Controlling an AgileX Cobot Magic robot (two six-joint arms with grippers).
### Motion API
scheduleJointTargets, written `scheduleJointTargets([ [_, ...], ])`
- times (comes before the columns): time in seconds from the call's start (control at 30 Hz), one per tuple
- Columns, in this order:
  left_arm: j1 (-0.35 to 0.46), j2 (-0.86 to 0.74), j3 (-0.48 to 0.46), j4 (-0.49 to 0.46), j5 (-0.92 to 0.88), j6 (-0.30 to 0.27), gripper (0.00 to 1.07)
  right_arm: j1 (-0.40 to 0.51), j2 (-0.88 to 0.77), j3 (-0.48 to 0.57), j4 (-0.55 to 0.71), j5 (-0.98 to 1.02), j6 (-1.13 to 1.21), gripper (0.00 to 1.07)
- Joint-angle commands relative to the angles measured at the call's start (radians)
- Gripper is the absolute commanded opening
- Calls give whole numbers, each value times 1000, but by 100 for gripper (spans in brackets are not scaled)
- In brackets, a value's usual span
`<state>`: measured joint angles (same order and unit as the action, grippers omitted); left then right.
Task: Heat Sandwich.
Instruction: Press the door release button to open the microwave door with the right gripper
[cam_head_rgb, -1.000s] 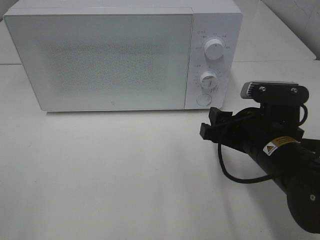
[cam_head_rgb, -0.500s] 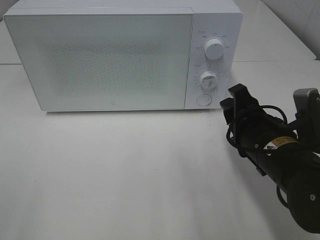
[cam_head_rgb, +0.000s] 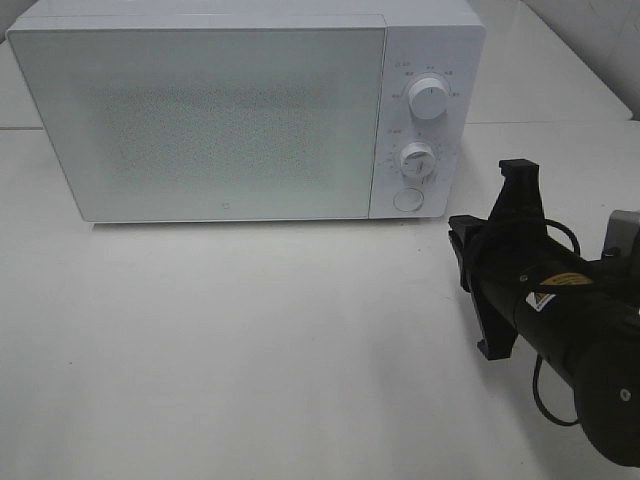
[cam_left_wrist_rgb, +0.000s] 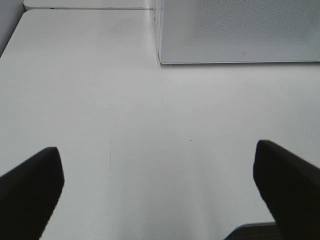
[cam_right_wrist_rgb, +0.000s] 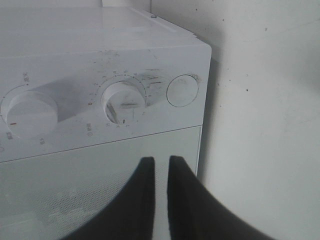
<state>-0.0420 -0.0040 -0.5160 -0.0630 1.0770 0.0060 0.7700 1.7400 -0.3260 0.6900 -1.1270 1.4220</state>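
Two white round dials, an upper one (cam_head_rgb: 429, 100) and a lower one (cam_head_rgb: 418, 160), sit one above the other on the control strip of the white box-shaped microwave oven (cam_head_rgb: 430, 30). A round white push button (cam_head_rgb: 406, 200) lies just below them. The oven stands at the back of the white table (cam_head_rgb: 250, 340), and its wide frosted speckled door (cam_head_rgb: 200, 120) is closed flat against the front.

From where I stand, the black right arm (cam_head_rgb: 570, 320) comes in low from the right side of the table. Its front end sits near the oven's lower right front corner, clear of the casing, and a black cable loops beside it. Its own camera shows the right gripper (cam_right_wrist_rgb: 159, 161) rolled onto its side. The two dark fingers (cam_right_wrist_rgb: 137, 200) are drawn almost together, with only a thin slit between them and nothing caught in it. The tips point toward the edge of the door beneath the lower dial and the button.

The left gripper (cam_left_wrist_rgb: 156, 147) shows only in its own camera. Its black fingers (cam_left_wrist_rgb: 30, 190) are spread far apart over bare tabletop, with nothing between them, and the oven's lower front edge lies ahead.

Where the sandwich is I cannot tell: no view shows it, and the frosted door gives no look inside.
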Motion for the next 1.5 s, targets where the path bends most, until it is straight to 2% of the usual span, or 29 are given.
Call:
scheduleJointTargets([
  [0.03,1,-7,1,2,-10,-6,98,2,-4,-6,2,5,12,0],
  [0.37,1,-7,1,2,-10,-6,98,-3,-4,-33,9,111,19,0],
  [0.57,1,-7,1,2,-10,-6,98,-74,21,-89,-23,164,-43,0],
  [0.73,1,-7,1,2,-10,-6,98,-116,83,-155,-78,187,-38,0],
  [1.23,1,-7,1,2,-10,-6,98,-206,255,-374,-139,270,-46,0],
  [1.5,1,-7,1,2,-10,-6,98,-223,331,-467,-128,285,-65,0],
])
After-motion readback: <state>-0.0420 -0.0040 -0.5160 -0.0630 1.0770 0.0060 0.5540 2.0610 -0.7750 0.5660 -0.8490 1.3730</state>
